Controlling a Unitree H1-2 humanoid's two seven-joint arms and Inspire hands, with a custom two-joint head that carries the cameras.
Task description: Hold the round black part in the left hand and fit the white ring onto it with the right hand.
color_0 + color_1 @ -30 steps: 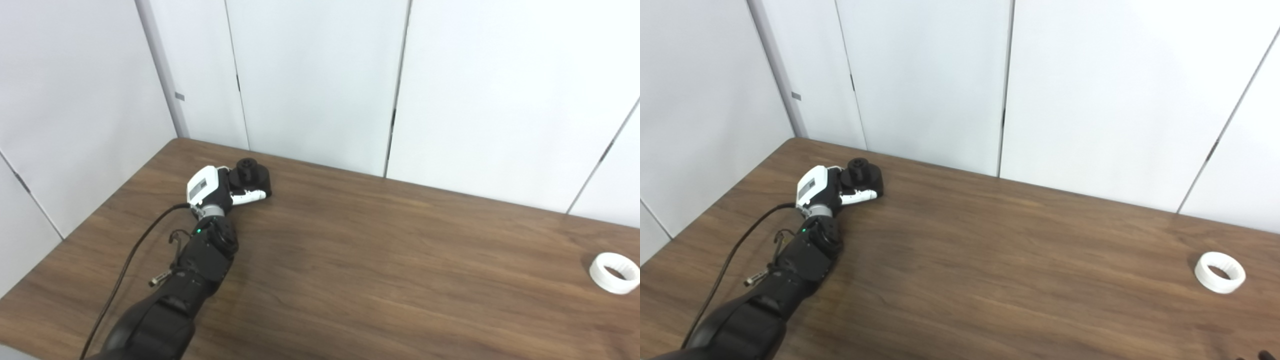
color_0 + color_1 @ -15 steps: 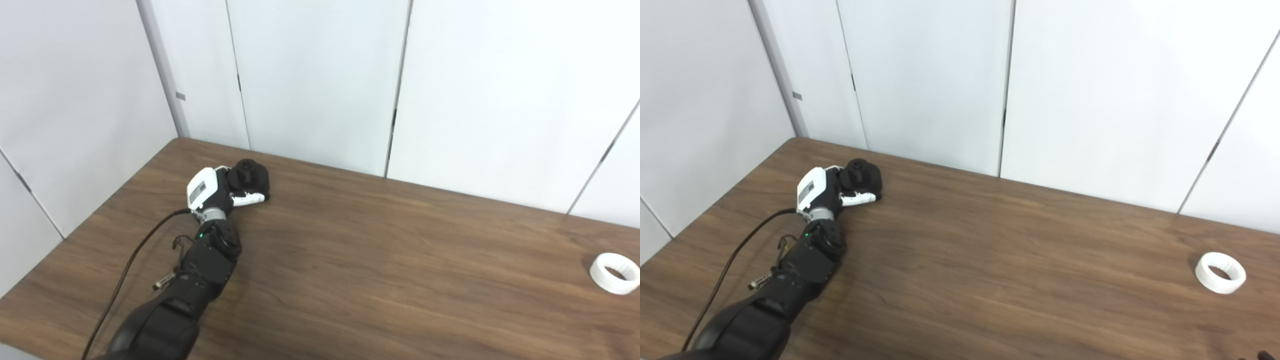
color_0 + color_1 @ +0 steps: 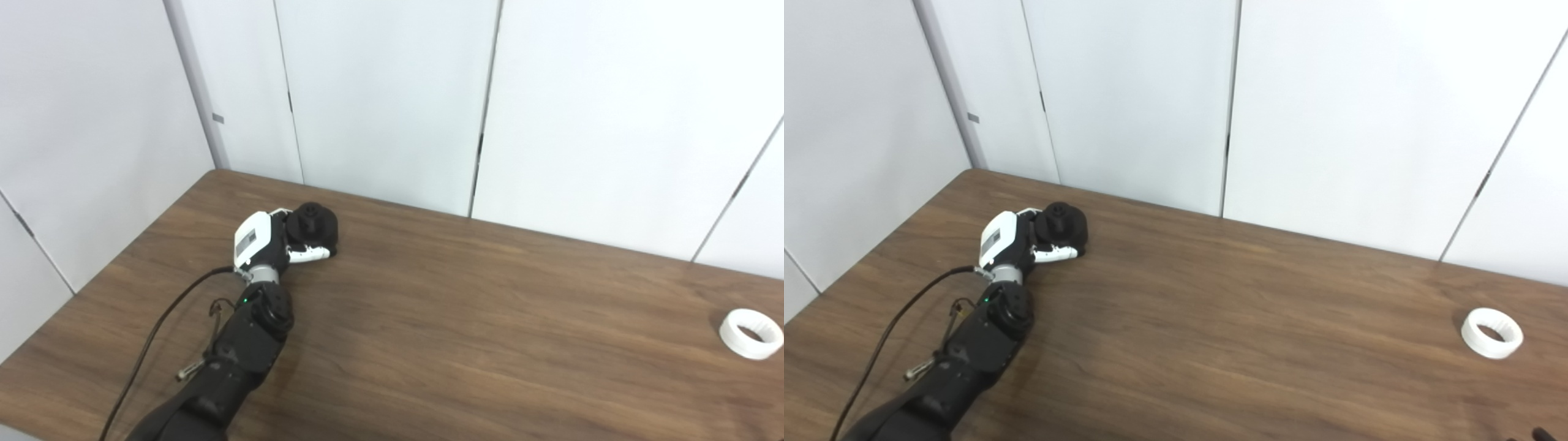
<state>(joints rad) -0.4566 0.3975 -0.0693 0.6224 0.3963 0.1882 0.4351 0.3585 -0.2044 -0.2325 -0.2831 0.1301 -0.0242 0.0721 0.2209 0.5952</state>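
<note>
The round black part [image 3: 313,225] is at the far left of the brown table [image 3: 465,343], near the back wall. My left hand [image 3: 269,240] is shut on it, with fingers wrapped behind it and the white thumb across its front. The part's stepped top tilts towards me. The white ring [image 3: 751,333] lies flat near the table's right edge, far from the left hand, and nothing touches it. Only a dark tip of my right hand [image 3: 1541,433] shows, at the bottom right corner of the right eye view, so its state is hidden.
White wall panels [image 3: 392,98] close off the back and left sides of the table. A black cable [image 3: 162,318] trails along my left forearm towards the near left edge. Bare wood lies between the black part and the ring.
My left hand has shifted slightly right and towards me with the black part in it, and the part has tipped more towards me. The ring has stayed where it was.
</note>
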